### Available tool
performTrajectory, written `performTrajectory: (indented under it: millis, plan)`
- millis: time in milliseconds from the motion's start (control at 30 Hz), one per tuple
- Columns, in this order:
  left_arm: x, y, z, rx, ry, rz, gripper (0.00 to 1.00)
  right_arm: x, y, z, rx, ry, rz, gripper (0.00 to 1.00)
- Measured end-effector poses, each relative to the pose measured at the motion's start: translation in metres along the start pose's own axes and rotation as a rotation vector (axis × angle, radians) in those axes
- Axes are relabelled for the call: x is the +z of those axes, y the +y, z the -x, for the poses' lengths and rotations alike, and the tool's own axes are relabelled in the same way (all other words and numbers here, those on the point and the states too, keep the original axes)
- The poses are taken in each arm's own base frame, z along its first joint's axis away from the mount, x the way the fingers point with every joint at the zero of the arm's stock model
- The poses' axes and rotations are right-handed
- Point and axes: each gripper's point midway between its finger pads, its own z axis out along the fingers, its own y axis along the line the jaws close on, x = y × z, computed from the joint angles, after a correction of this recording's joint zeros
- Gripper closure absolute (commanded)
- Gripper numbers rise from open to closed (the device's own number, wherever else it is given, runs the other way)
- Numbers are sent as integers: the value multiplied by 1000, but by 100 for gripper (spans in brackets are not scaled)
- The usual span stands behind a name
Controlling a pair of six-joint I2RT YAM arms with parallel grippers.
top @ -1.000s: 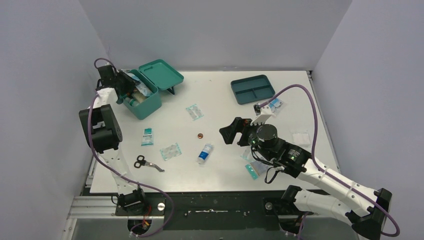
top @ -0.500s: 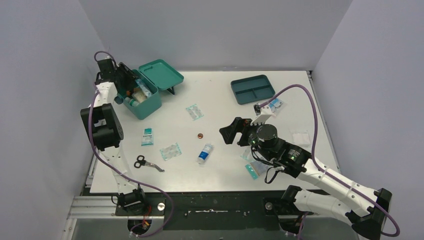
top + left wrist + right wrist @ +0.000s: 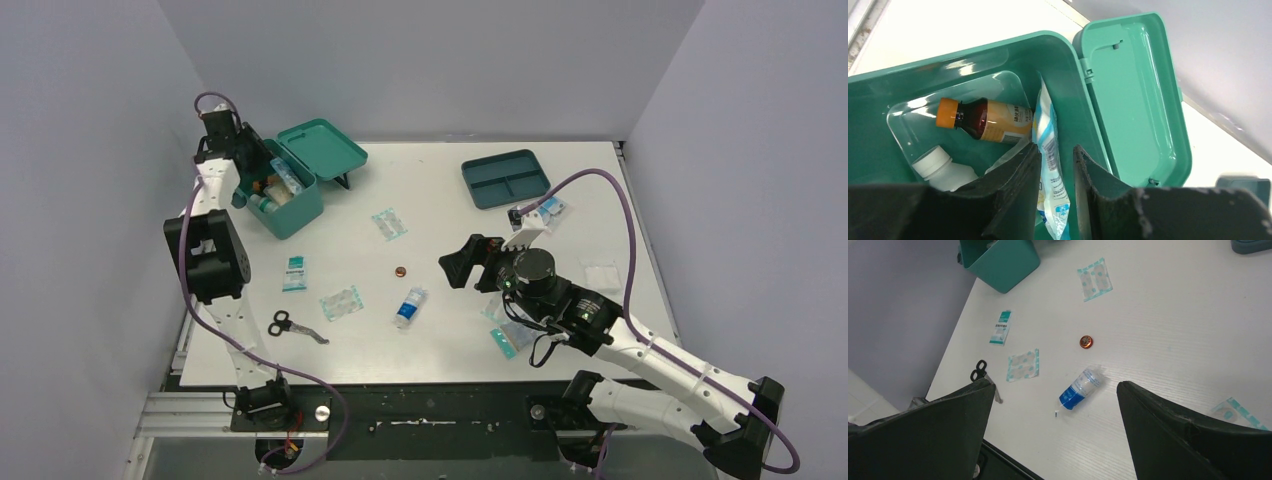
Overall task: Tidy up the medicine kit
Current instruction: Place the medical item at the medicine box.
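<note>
The medicine kit (image 3: pixel 292 207) is a teal box at the far left with its lid (image 3: pixel 322 148) hinged open. In the left wrist view its inside (image 3: pixel 998 47) holds a brown bottle with an orange cap (image 3: pixel 988 119), a white bottle (image 3: pixel 943 167) and a white-and-blue packet (image 3: pixel 1045 125) standing on edge. My left gripper (image 3: pixel 250 168) hovers over the box. Its jaws (image 3: pixel 1055 147) stand narrowly open above the packet, with a gap on the right side. My right gripper (image 3: pixel 455 265) hangs wide open (image 3: pixel 1056 384) above a blue-and-white bandage roll (image 3: pixel 1079 388).
Loose on the table lie two plaster packs (image 3: pixel 389 224) (image 3: pixel 341 302), a small teal sachet (image 3: pixel 295 273), scissors (image 3: pixel 290 326) and a copper-coloured disc (image 3: pixel 401 271). A dark divided tray (image 3: pixel 506 178) sits far right. More packets (image 3: pixel 545 208) (image 3: pixel 505 338) lie by the right arm.
My left gripper has shifted only slightly over the box, and its jaws no longer pinch the packet. The right arm has not moved.
</note>
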Motion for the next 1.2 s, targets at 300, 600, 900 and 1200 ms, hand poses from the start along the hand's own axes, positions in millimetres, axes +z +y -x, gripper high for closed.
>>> performTrajectory:
  millis: [300, 600, 900, 1200]
  plan:
    - [-9, -30, -6, 123, -43, 40, 75, 0, 0, 0, 0, 0, 0, 0]
    - [-10, -18, 0, 127, -60, 81, 89, 0, -1, 1, 3, -4, -5, 0]
    - [15, 18, -16, 159, -27, 179, 93, 0, -2, 1, 3, -7, -10, 0]
    - [37, 56, -39, 172, 43, 270, 93, 1, -3, 2, 2, -11, -19, 0]
